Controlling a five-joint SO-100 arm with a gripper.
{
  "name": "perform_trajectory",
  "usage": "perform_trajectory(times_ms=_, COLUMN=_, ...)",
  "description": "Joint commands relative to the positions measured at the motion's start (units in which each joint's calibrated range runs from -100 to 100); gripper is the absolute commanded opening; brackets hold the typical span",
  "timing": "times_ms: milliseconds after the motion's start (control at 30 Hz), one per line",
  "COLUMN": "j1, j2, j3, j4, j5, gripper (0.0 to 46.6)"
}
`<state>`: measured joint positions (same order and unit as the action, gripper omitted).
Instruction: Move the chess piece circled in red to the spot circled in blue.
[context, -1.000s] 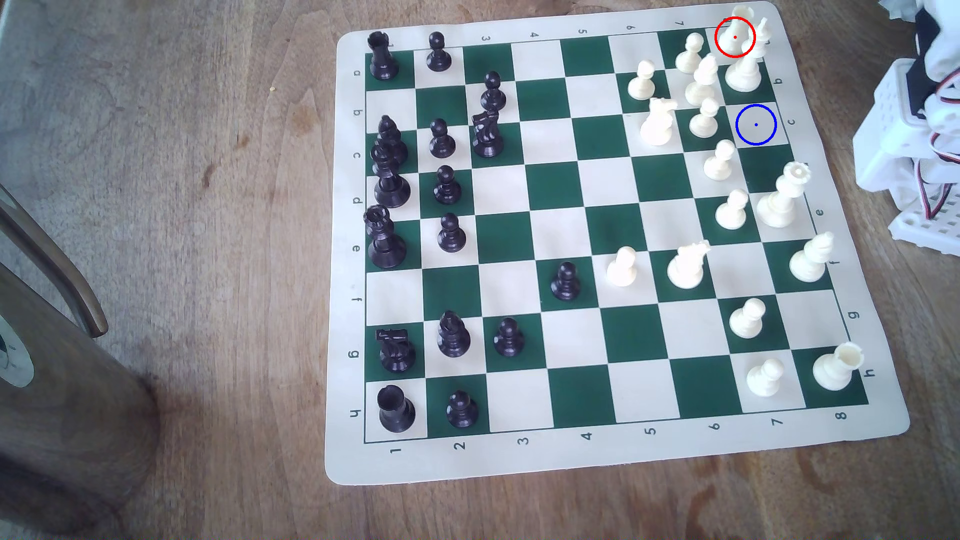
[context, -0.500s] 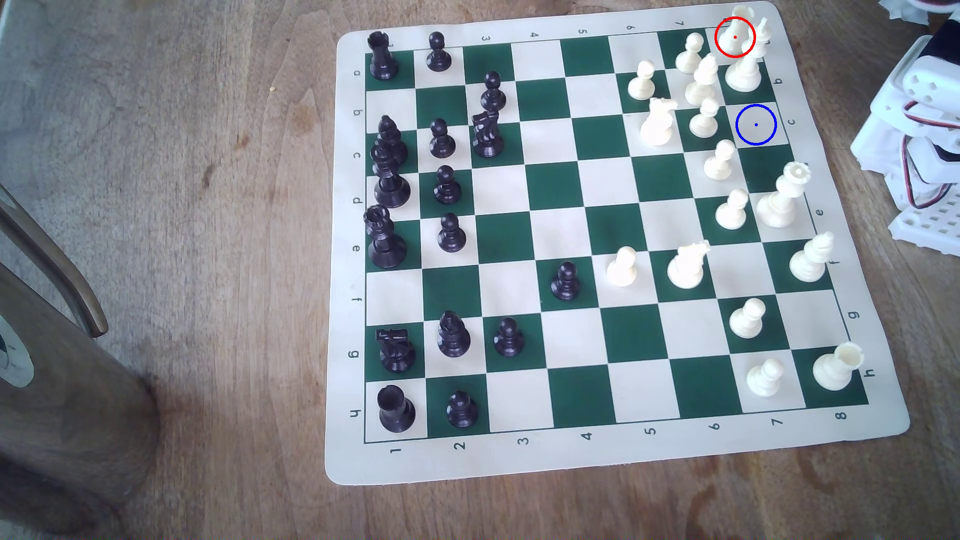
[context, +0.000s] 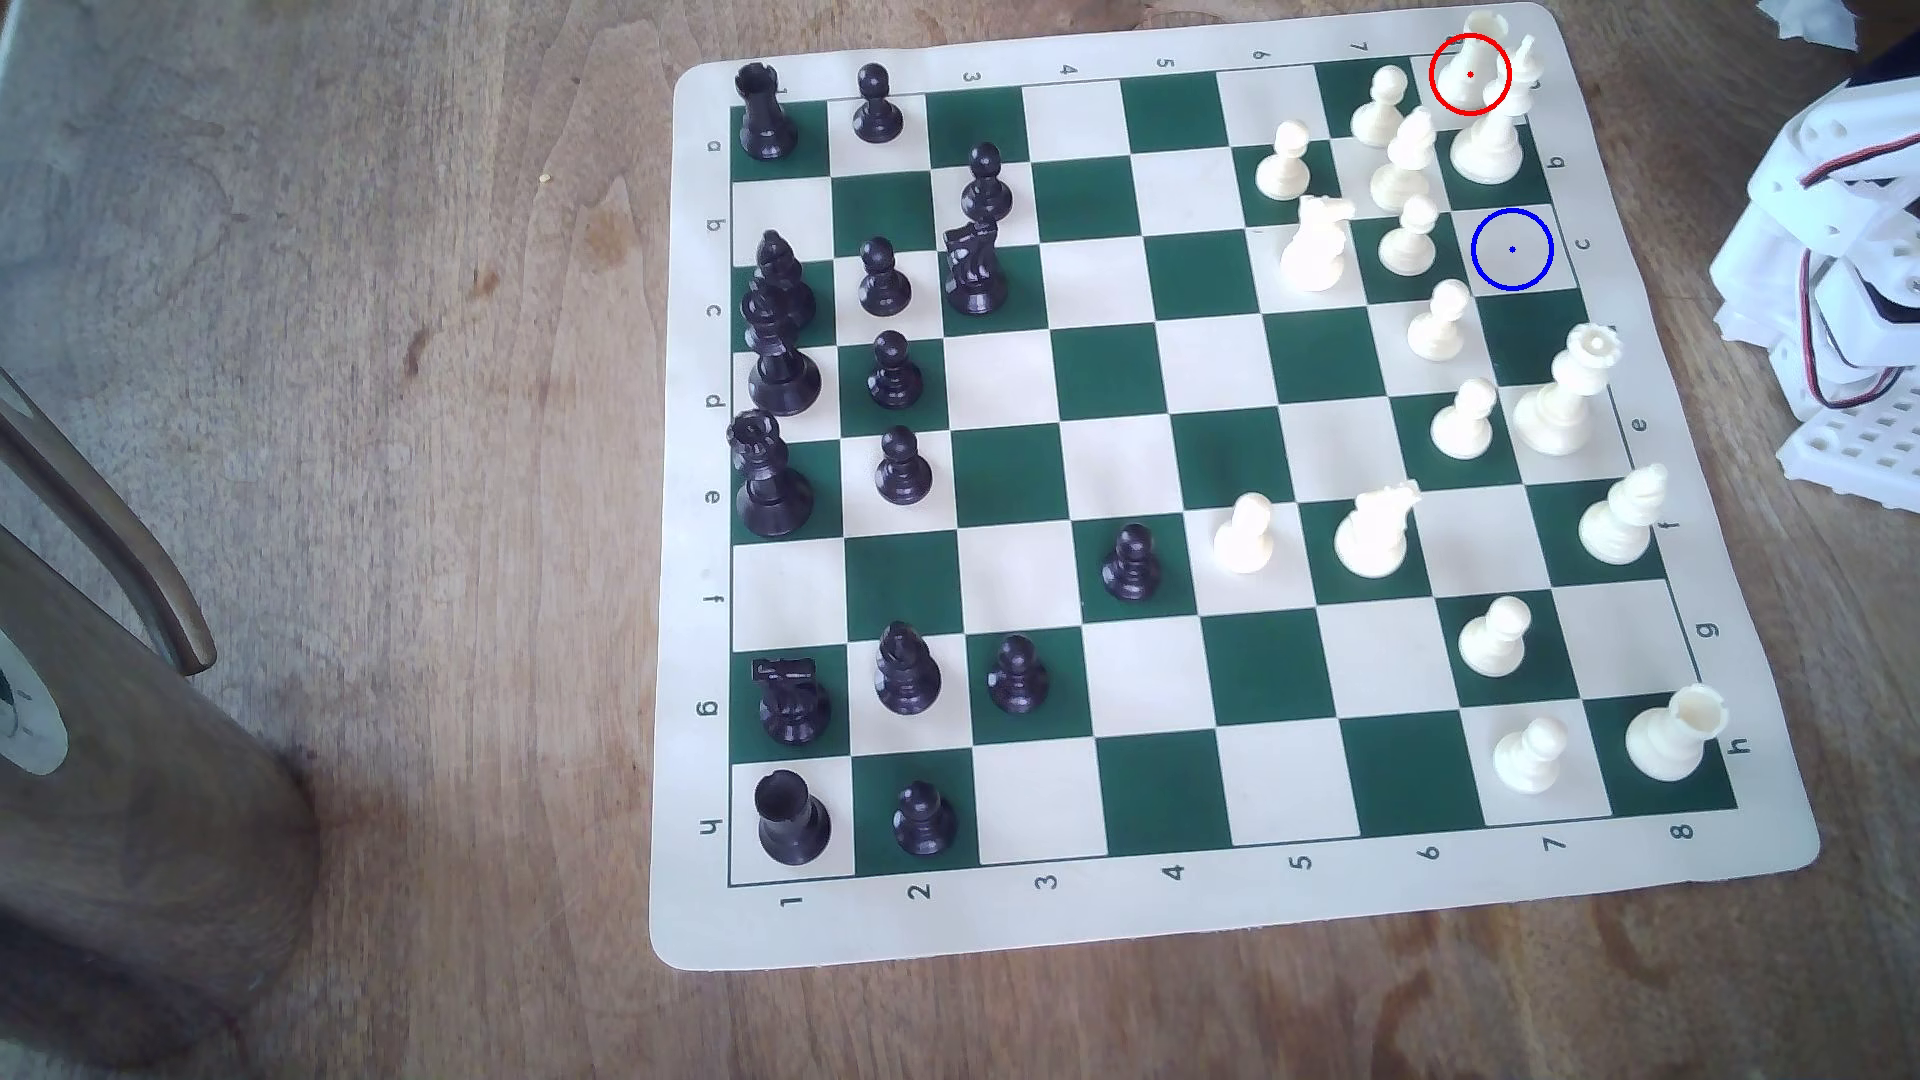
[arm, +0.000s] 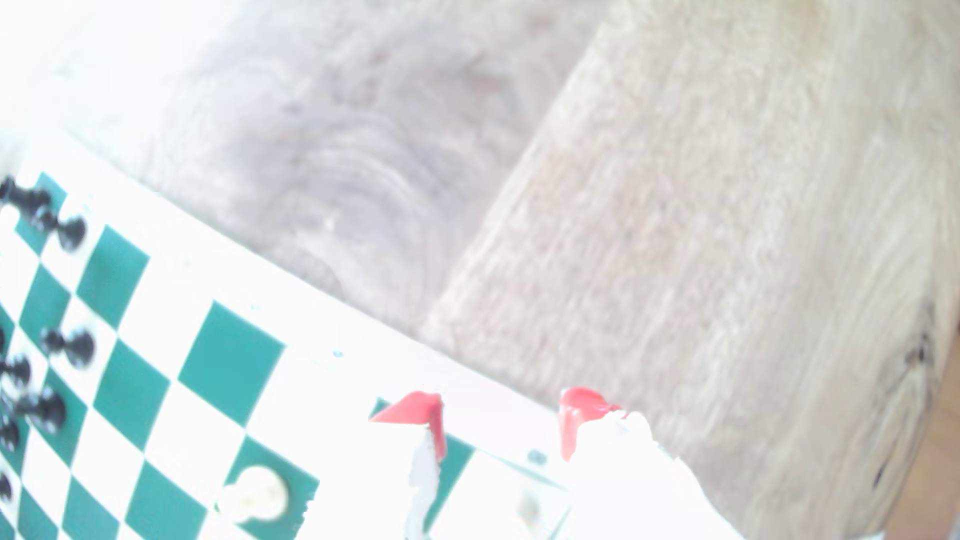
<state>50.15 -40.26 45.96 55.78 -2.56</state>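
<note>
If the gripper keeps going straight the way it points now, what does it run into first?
Probably the chess mat itself, near its border. In the wrist view the open gripper hangs over the mat's edge, and no piece lies between the red fingertips. The view is overexposed and depth is unclear, so treat this as a guess.

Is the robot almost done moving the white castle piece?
Not yet. Nothing looks done: the rook stands on its red-ringed corner square, and the blue-ringed square is bare. The gripper hangs open above the board's edge, holding nothing. Left to do: reach the rook, grab it, carry it over, set it down.
</note>
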Motion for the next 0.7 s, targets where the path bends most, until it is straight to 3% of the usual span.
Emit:
perform_trajectory(times_ms=0, j1=-0.1, j2=0.0, j3=-5.4, j4=7.5, j5=0.4, gripper=10.1)
perform_trajectory(times_ms=267, j1=-1.4, j2=3.2, j3=3.8, j4=1.4, j5=0.4, gripper=10.0)
perform_trajectory(times_ms=667, j1=-1.1, j2=7.7, j3=8.4, j4=-3.2, j5=0.9, gripper=10.7)
